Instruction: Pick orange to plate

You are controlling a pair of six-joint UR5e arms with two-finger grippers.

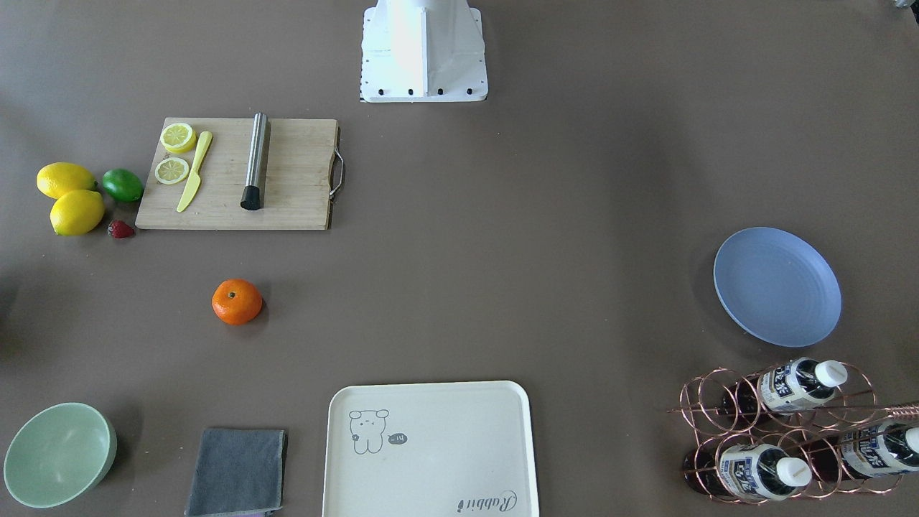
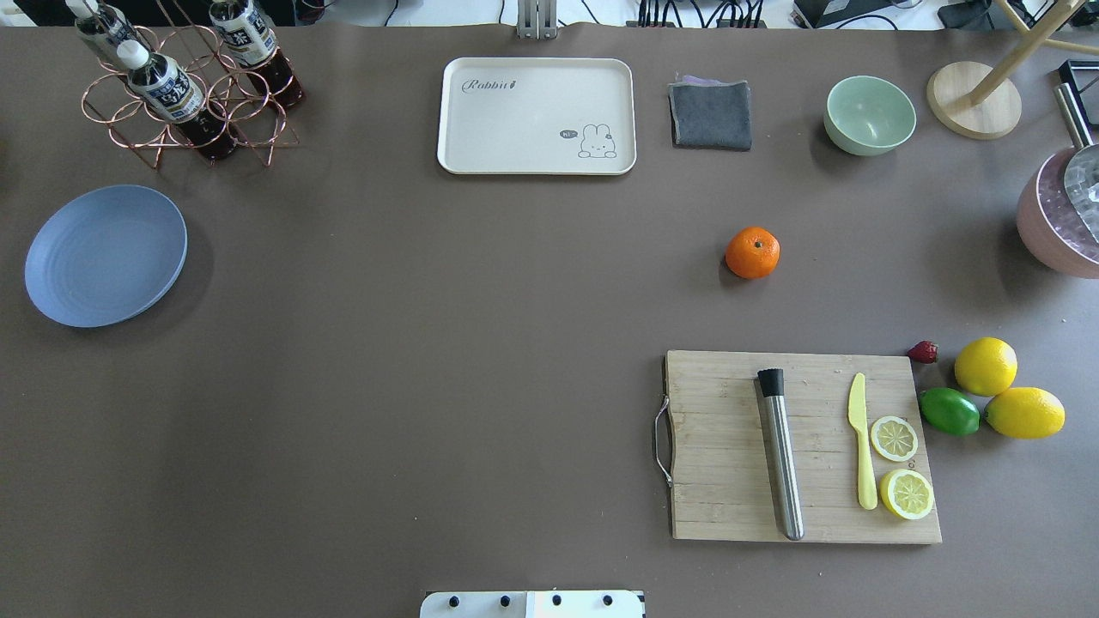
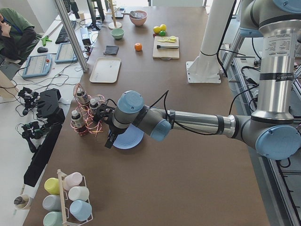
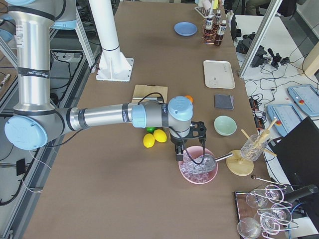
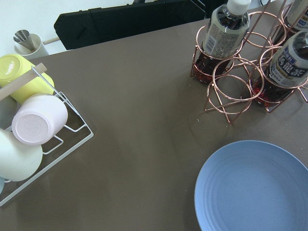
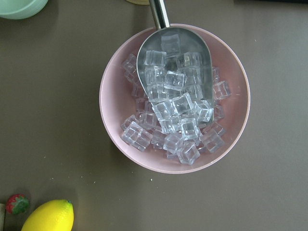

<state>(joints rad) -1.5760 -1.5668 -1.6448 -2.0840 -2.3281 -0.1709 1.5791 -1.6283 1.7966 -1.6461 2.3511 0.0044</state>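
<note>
The orange (image 2: 752,252) rests alone on the brown table, between the grey cloth and the cutting board; it also shows in the front view (image 1: 237,301). The periwinkle-blue plate (image 2: 106,255) lies empty at the table's far left end, beside the copper bottle rack, and fills the left wrist view's lower right (image 5: 255,187). My left gripper (image 3: 109,141) hangs over the plate's near edge, open. My right gripper (image 4: 179,152) hovers above the pink ice bowl, far from the orange; it is open.
A cutting board (image 2: 798,446) carries a steel muddler, a yellow knife and lemon slices. Two lemons (image 2: 986,366), a lime and a strawberry sit at its right. Cream tray (image 2: 537,116), grey cloth (image 2: 711,114), green bowl (image 2: 869,114) and bottle rack (image 2: 185,86) line the far edge. A pink ice bowl (image 6: 174,98) holds a scoop.
</note>
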